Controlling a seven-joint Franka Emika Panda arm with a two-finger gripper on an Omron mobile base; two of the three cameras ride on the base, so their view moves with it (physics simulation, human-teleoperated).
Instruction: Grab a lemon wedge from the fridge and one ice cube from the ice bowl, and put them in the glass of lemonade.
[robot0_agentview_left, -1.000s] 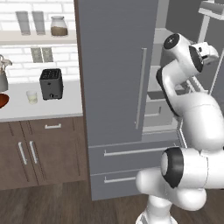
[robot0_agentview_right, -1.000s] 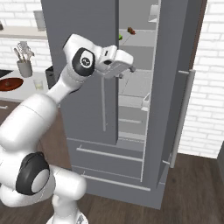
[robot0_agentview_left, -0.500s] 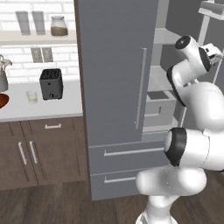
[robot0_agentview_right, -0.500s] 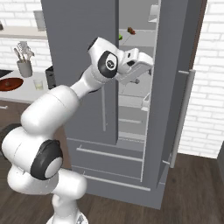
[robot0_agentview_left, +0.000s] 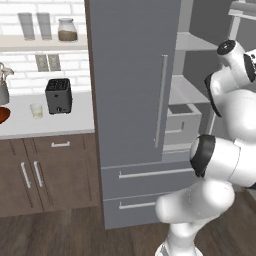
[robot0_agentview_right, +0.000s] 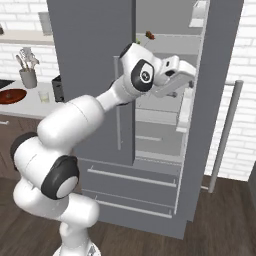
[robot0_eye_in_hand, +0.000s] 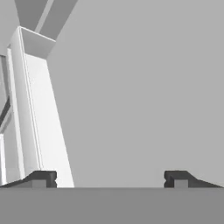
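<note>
The fridge (robot0_agentview_left: 132, 75) has its left door shut and its right door (robot0_agentview_right: 220, 75) swung open. A tiny yellow-green lemon wedge (robot0_agentview_right: 137, 41) lies on an upper shelf, just above my wrist. My gripper (robot0_agentview_right: 189, 81) reaches into the open half at mid-shelf height, below and right of the wedge. It faces the inside of the open door. In the hand view the gripper (robot0_eye_in_hand: 111, 179) stands open and holds nothing, with a flat grey wall ahead. The glass of lemonade (robot0_agentview_left: 36, 110) stands on the counter beside the ice bowl (robot0_agentview_left: 2, 115). I can make out no ice cube.
A black toaster (robot0_agentview_left: 58, 95) stands on the white counter (robot0_agentview_left: 60, 122) right of the glass. A grey utensil cup (robot0_agentview_right: 29, 76) sits behind the bowl. A small dark-red item (robot0_agentview_right: 149, 35) lies on the top shelf. White door bins (robot0_eye_in_hand: 39, 131) line the open door.
My arm has swung to the right, carrying the hand deeper into the open fridge and toward the open door. The jaws have stayed open.
</note>
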